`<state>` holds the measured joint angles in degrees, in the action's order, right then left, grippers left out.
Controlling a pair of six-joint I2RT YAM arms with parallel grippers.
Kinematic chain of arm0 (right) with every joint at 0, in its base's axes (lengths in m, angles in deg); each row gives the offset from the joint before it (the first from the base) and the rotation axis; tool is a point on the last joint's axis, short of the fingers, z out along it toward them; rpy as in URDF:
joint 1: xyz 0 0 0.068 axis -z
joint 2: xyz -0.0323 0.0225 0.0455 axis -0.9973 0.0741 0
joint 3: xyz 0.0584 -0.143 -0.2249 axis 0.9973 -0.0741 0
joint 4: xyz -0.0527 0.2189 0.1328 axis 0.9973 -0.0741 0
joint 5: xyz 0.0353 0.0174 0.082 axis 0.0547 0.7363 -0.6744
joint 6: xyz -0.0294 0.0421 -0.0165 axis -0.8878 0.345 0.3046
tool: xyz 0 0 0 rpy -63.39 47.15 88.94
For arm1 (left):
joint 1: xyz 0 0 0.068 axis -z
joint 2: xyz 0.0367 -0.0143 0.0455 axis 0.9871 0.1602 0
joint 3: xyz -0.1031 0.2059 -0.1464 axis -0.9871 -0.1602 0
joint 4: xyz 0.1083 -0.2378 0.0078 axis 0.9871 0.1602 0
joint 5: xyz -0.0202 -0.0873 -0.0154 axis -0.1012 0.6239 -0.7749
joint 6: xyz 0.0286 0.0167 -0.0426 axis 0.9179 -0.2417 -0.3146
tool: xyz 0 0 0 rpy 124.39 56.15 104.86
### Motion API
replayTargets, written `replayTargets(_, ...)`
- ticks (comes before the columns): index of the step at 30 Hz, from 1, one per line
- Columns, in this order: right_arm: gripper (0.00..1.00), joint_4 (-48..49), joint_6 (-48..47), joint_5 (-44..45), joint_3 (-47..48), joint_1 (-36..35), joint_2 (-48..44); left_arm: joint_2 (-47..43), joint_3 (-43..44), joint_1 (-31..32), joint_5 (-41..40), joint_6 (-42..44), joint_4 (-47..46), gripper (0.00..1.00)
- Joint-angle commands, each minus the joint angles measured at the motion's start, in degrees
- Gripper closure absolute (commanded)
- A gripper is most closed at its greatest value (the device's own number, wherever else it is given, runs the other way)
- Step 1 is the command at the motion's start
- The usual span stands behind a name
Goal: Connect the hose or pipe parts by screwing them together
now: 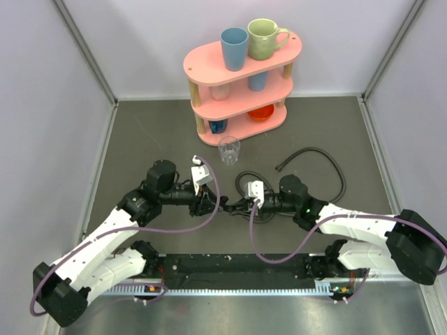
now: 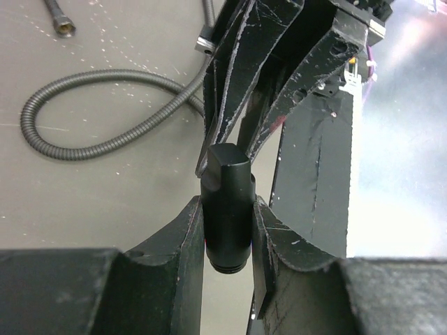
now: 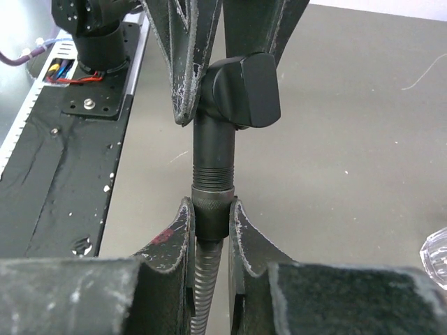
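**Thread partly in, cross-threading is the risk**

The grey bench point(image 1: 140, 139) carries a pink shelf point(image 1: 202, 64) of cups at the back and a clear glass point(image 1: 228, 149) just in front of it. The black ribbed hose point(image 1: 328, 164) curves across the right half of the bench and runs back to the middle, where the two arms meet above the surface. The left end effector point(image 1: 208, 204) is clenched on a short black fitting point(image 2: 227, 209) with a flat-sided head. The right end effector point(image 1: 241, 204) grasps the hose's collar point(image 3: 211, 209), though only lightly, by the look of it, with its fingers point(image 3: 178, 230) flanking both sides. The fitting's threads point(image 3: 213, 171) are part way into the collar, with several turns exposed.

Likely trouble:
- The two parts sit nearly in line, and any tilt while turning could jam the thread.
- A slack hold on the collar would let it spin with the fitting, so nothing tightens.
- The hose's stiffness may drag the collar sideways or twist it out of the fingers.
- The fingertips are crowded close together and could collide
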<state>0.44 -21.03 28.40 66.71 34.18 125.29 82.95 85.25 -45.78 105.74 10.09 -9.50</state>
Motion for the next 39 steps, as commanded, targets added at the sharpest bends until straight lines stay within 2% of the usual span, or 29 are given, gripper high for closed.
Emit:
replayTargets(1,0.71,11.46,3.11,3.02,3.58,-0.46,-1.21,-0.59,0.04,1.03,-4.69,-6.36,-8.40,1.00)
replayTargets(3,0.63,11.99,2.76,7.59,1.04,-0.55,-2.00,-0.15,0.83,1.03,-8.91,-12.00,-7.61,1.00)
replayTargets(4,0.58,12.51,1.89,8.57,-0.10,-0.46,-2.62,0.64,2.05,1.03,-12.59,-18.64,-6.65,1.00)
replayTargets(6,0.48,13.92,1.62,11.11,-3.18,-0.72,-5.07,1.96,4.08,1.03,-14.55,-27.27,-3.85,1.00)
replayTargets(7,0.37,13.92,0.92,11.91,-4.06,-1.07,-6.30,3.27,5.91,1.03,-13.43,-29.67,-0.70,1.00)
replayTargets(9,0.33,13.75,-1.01,17.08,-6.35,-2.91,-9.73,4.25,7.33,1.03,-14.02,-37.64,1.08,1.00)
replayTargets(12,0.29,11.92,-6.80,26.57,-7.24,-7.83,-11.93,4.95,9.71,1.03,-20.34,-46.97,6.27,1.00)
replayTargets(14,0.28,8.05,-10.41,34.63,-5.84,-12.22,-12.29,3.99,9.71,1.03,-22.72,-50.86,6.72,1.00)
replayTargets(17,0.27,7.16,-13.75,44.13,-4.60,-17.40,-11.07,1.71,8.66,1.03,-25.53,-59.21,6.11,1.00)
replayTargets(23,0.28,10.22,-19.20,59.19,-0.65,-22.78,-2.63,-1.99,5.41,1.03,-24.58,-72.31,3.21,1.00)
replayTargets(27,0.32,14.79,-20.44,59.12,0.24,-24.10,0.80,-3.83,3.21,1.03,-23.00,-77.67,1.18,1.00)
replayTargets(32,0.47,22.09,-24.12,61.84,0.50,-26.03,6.15,-5.06,1.45,1.03,-22.20,-80.67,0.92,1.00)
replayTargets(33,0.53,24.88,-25.61,62.10,0.33,-26.91,6.77,-5.59,1.19,1.03,-22.20,-81.54,0.57,1.00)
replayTargets(36,0.64,27.02,-26.15,62.63,-0.02,-27.09,8.54,-6.38,0.66,1.03,-21.85,-83.13,-0.14,1.00)
replayTargets(39,0.64,28.60,-25.98,62.63,-0.46,-27.18,9.68,-6.21,0.75,0.94,-20.89,-83.92,-1.01,1.00)
